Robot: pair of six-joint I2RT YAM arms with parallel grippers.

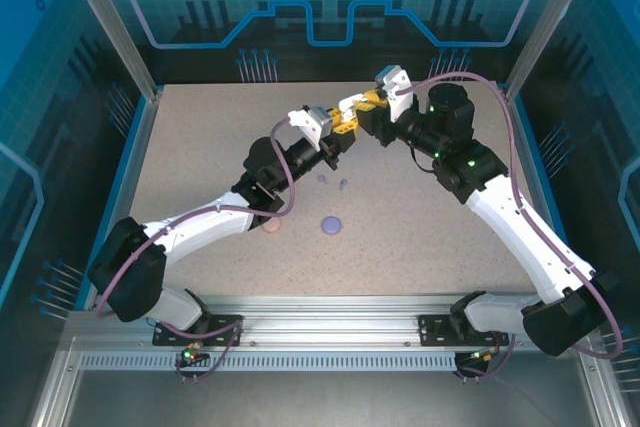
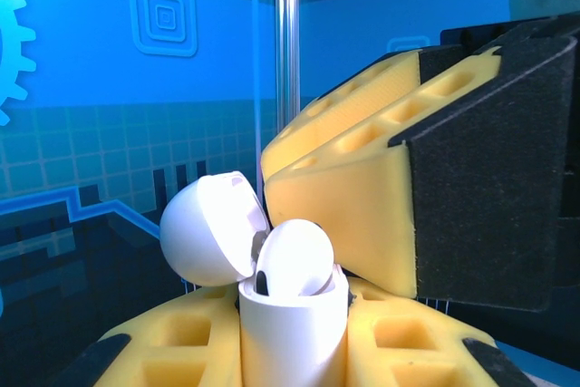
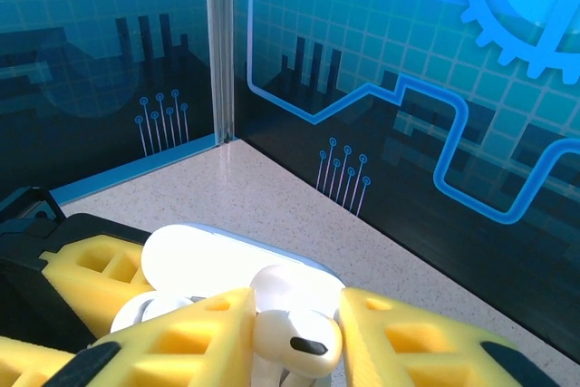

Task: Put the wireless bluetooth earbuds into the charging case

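Note:
My left gripper [image 1: 340, 130] is shut on a white charging case [image 2: 294, 342], held upright above the far middle of the table, its lid [image 2: 213, 228] swung open to the left. A white earbud [image 2: 294, 256] sits in the case's mouth, its rounded head sticking out. My right gripper [image 1: 362, 107] meets it from the right. In the right wrist view the yellow foam fingers [image 3: 190, 333] press close on both sides of that earbud [image 3: 304, 337], with the open lid [image 3: 208, 256] behind it.
On the table below lie a round purple case [image 1: 331, 225], a pink case [image 1: 272, 228] beside my left arm, and two tiny purple earbuds [image 1: 322, 179] [image 1: 343, 184]. Blue glass walls with metal posts [image 3: 218, 43] close in the back and sides.

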